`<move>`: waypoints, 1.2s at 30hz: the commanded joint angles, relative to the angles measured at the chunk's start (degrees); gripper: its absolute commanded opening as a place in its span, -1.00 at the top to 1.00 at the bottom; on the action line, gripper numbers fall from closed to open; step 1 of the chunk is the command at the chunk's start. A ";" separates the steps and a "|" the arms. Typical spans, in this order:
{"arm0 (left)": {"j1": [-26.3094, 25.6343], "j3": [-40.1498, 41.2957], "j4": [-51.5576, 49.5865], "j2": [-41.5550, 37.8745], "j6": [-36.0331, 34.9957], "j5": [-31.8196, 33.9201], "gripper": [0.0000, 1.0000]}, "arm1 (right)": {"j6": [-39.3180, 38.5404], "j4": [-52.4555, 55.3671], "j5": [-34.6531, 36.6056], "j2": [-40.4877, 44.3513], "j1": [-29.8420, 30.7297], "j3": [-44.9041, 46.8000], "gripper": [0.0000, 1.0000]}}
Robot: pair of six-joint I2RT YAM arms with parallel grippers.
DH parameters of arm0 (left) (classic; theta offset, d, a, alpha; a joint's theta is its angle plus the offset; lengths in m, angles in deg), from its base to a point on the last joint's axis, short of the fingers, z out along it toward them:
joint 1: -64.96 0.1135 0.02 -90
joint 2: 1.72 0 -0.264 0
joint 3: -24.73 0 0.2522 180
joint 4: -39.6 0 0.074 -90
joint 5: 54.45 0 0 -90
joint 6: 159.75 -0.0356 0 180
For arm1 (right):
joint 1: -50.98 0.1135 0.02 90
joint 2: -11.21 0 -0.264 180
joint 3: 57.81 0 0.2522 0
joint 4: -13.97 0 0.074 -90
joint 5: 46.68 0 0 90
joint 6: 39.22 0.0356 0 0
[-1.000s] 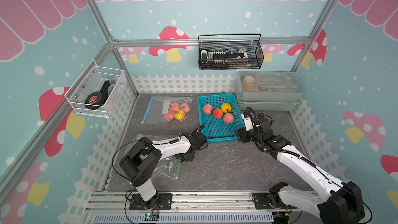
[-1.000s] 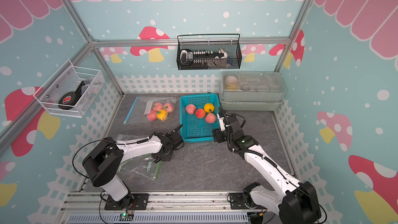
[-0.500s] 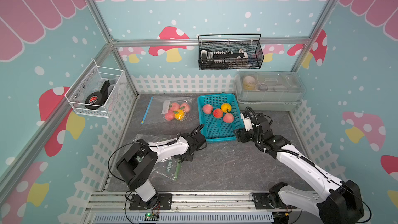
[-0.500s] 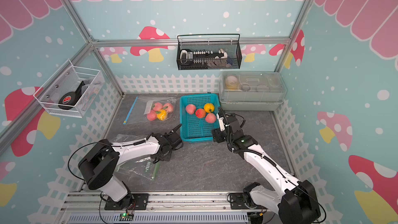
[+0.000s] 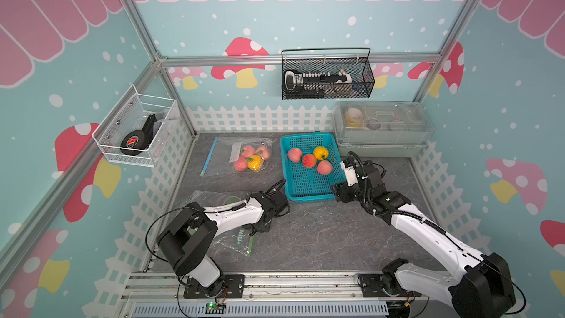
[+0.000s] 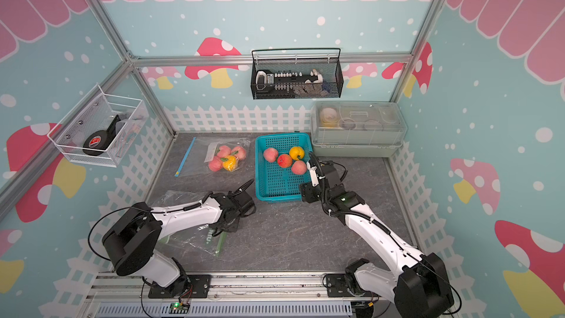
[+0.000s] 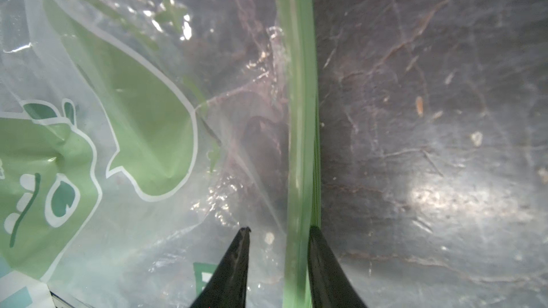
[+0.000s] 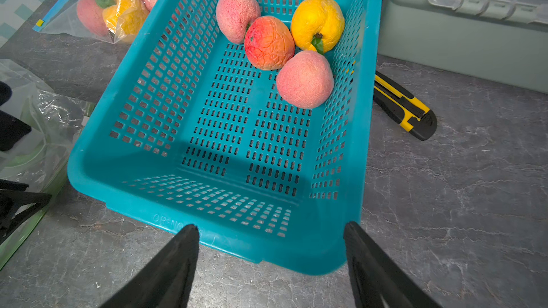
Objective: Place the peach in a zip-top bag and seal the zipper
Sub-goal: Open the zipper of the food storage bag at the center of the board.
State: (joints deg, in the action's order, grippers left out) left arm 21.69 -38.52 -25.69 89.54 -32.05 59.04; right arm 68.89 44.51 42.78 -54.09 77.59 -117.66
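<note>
Left tool (image 7: pixel 279 229) narrow astride zipper (image 7: pixel 299 84), seemingly loose; right tool (image 8: pixel 271 225) wide, basket (image 8: pixel 237 244) wall fronting peaches (image 8: pixel 304 80); knife (image 8: pixel 400 105) beside.

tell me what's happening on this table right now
The left pincer sits open astride the green zipper of an empty zip-top bag lying on the table. The right pincer hovers open at the near rim of the teal basket, where the peaches lie. No peach is in this bag yet.

Teal basket (image 8: pixel 267 247), pink peach (image 8: pixel 305 80), green-printed clear bag (image 7: pixel 142 108), grey veined tabletop (image 7: pixel 430 114)
</note>
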 commanded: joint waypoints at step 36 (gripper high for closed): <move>2.51 -6.10 -1.08 -26.40 -2.00 -7.73 1.00 | 1.76 -6.41 -17.50 -5.34 4.88 -5.01 -0.54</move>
State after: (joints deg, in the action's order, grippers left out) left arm 23.11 -42.72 -24.70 65.61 -32.75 56.24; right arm 69.65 41.73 30.43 -57.60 79.97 -119.91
